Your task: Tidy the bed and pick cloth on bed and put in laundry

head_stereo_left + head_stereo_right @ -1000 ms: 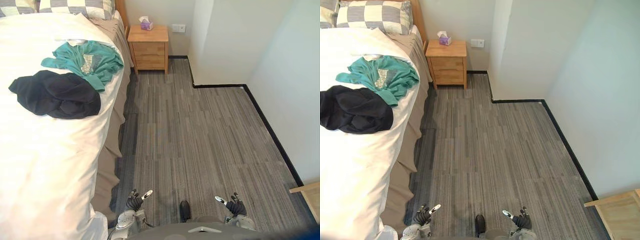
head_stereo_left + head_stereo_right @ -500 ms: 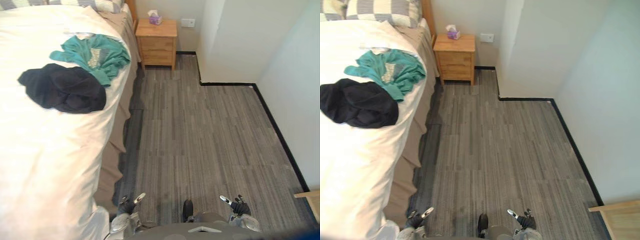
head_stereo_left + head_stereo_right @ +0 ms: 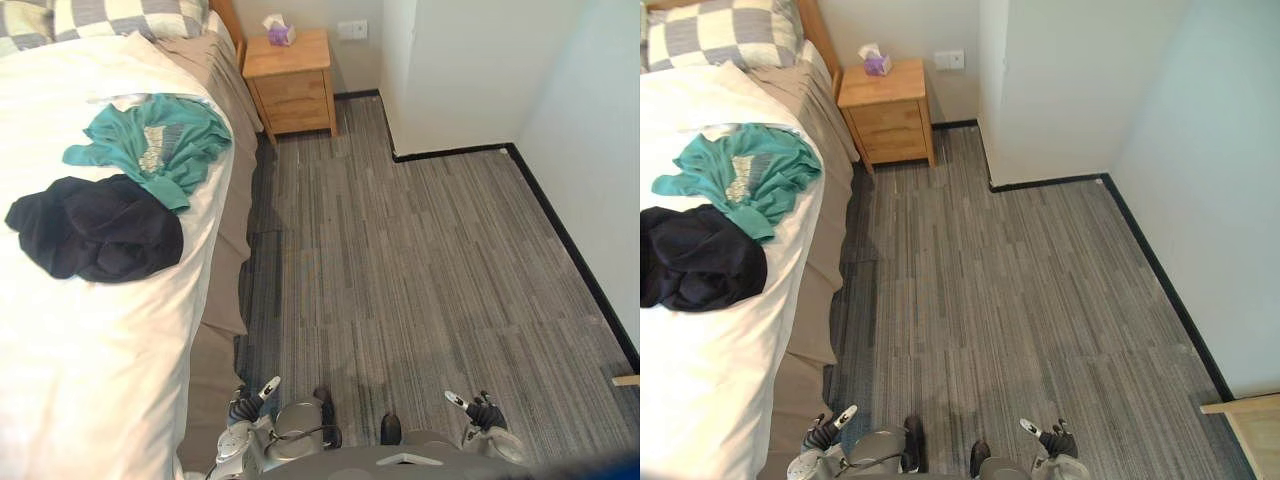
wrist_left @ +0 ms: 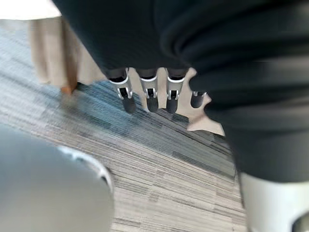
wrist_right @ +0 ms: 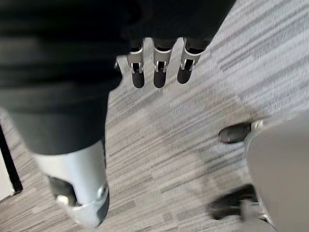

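White-quilted bed (image 3: 90, 380): crumpled black garment (image 3: 95, 228) touching teal shirt (image 3: 150, 135). Both likely soft, light, limp; pinch a bunched fold. Left hand (image 3: 245, 405), right hand (image 3: 482, 412) hang low, fingers relaxed, empty.

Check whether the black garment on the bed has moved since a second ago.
No. The black garment keeps its place against the teal shirt on the bed; the camera shifted.

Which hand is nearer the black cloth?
Left: left hand hangs beside the white bed, short of the crumpled black cloth; right hand is farther, over the grey floor.
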Controlling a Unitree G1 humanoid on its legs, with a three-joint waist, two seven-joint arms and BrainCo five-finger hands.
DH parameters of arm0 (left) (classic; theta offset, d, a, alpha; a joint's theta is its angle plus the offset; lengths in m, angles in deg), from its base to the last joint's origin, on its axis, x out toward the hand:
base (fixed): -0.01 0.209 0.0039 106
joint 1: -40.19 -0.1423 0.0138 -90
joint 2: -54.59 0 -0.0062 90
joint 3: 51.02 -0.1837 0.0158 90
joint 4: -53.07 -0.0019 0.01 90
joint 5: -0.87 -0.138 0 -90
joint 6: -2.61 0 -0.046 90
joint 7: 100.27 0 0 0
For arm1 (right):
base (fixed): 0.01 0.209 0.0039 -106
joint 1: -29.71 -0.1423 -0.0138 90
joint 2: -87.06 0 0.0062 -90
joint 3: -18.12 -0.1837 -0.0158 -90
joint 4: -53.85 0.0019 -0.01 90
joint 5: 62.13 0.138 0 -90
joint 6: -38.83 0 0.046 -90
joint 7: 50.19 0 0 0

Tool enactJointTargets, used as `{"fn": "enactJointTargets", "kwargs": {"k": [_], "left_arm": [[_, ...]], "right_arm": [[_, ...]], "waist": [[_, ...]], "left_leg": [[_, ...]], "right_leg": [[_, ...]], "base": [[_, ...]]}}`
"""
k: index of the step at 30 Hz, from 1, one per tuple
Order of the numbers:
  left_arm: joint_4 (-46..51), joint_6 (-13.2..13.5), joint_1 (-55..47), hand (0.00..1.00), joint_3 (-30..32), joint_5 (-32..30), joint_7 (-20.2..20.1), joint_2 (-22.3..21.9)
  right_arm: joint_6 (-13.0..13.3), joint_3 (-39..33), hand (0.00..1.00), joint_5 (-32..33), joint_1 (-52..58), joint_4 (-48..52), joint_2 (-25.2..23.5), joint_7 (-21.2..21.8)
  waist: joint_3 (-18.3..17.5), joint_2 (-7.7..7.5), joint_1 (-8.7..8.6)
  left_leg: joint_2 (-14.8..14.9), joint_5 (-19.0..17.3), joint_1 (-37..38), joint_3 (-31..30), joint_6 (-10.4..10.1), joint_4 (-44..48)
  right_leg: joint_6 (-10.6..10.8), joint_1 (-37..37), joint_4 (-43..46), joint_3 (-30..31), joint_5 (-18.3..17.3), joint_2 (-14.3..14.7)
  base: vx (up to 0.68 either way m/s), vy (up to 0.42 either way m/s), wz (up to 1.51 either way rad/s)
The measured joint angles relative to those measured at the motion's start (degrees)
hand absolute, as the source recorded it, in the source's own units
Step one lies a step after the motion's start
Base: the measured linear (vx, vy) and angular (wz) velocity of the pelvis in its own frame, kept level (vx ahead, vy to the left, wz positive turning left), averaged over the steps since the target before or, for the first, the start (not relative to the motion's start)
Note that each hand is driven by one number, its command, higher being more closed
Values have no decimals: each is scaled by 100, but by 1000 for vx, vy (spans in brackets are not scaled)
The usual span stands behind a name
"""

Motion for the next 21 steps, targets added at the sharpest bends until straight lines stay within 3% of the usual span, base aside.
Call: {"fn": "enactJointTargets", "kwargs": {"k": [1, 2, 4, 7, 9, 10, 11, 13, 14, 15, 16, 18, 19, 21], "left_arm": [[-2, -3, 12, 0, 0, -5, -1, 0], [-1, -2, 41, 0, 0, -5, -1, 28], [4, 0, 46, 0, 9, 0, -2, 138], [-7, -22, 19, 0, 12, -7, -5, 112], [-5, -40, -48, 0, 4, -106, -10, 113], [-6, -50, -65, 0, -8, -157, -11, 133], [-15, -58, -81, 0, -51, -211, -12, 172], [-56, -130, -87, 0, -119, -246, -9, 195], [-106, -133, -81, 0, -122, -291, -8, 190], [-167, -134, -55, 0, -115, -336, -5, 173], [-177, -139, -47, 0, -113, -335, -4, 171], [-174, -132, -68, 0, -109, -334, -1, 173], [-175, -130, -75, 0, -109, -333, 0, 170], [-178, -128, -62, 0, -108, -334, 2, 157]], "right_arm": [[0, 1, 0, -1, -2, -18, -7, -8], [-2, 12, 0, -7, -66, -91, -72, -14], [-15, 8, 0, -63, -77, -128, -250, 11], [-28, -159, 0, -229, -92, -163, -235, 51], [-32, -223, 0, -260, -77, -164, -224, 102], [-32, -222, 0, -295, -64, -162, -228, 115], [-31, -228, 0, -324, -45, -151, -242, 138], [-22, -284, 0, -341, -57, -80, -188, 140], [-20, -323, 0, -339, -105, -81, -170, 134], [-8, -373, 0, -341, -168, -80, -162, 133], [8, -371, 0, -341, -182, -61, -162, 135], [28, -366, 0, -346, -187, 19, -144, 132], [32, -366, 0, -339, -187, 31, -144, 133], [64, -349, 0, -333, -192, 37, -154, 131]], "waist": [[-7, 6, 24], [-26, -109, 51], [-41, -347, 74], [-67, -316, 110], [-100, -327, 79], [-106, -347, 48], [-103, -372, -11], [-96, -363, -117], [-43, -247, -204], [7, -162, -246], [32, -140, -246], [37, -65, -240], [32, -59, -268], [30, -144, -299]], "left_leg": [[-18, 256, 37, 16, 174, 3], [-149, 268, 87, 141, 558, 39], [-380, 34, 137, 275, 769, 122], [-540, -389, 538, 383, 855, 109], [-657, -730, 1010, 348, 900, 24], [-696, -831, 1122, 271, 921, 4], [-746, -944, 1253, 198, 942, 13], [-752, -1099, 1693, -72, 980, 14], [-653, -1148, 1940, -319, 1003, -8], [-459, -1202, 2163, -472, 986, -6], [-354, -1211, 2265, -511, 970, 2], [-8, -1254, 2470, -680, 839, 73], [77, -1295, 2507, -691, 762, 75], [203, -1495, 2663, -741, 425, 62]], "right_leg": [[94, 37, 7, 32, -61, -28], [241, 55, 60, 62, -160, -185], [344, 18, 239, 58, -221, -451], [617, -231, 1366, 128, -390, -630], [889, -860, 3344, 121, -337, -747], [1035, -1084, 3861, 116, -219, -810], [1066, -1345, 4591, 110, -105, -910], [689, -1793, 5729, -402, -319, -1151], [522, -1921, 5813, -748, -570, -1202], [328, -2040, 5565, -1072, -766, -1121], [271, -2134, 5343, -1195, -835, -1054], [278, -2524, 3857, -1294, -741, -719], [273, -2602, 3361, -1261, -574, -641], [236, -2807, 1722, -912, 350, -502]], "base": [[437, 222, -21], [442, 216, -12], [413, 189, -7], [383, 201, -21], [321, 179, -9], [281, 129, 18], [401, 105, 37], [462, 65, 65], [529, -59, 89], [439, -67, 76], [426, -112, 62], [473, -200, 62], [555, -284, 71], [454, -280, 62]]}}
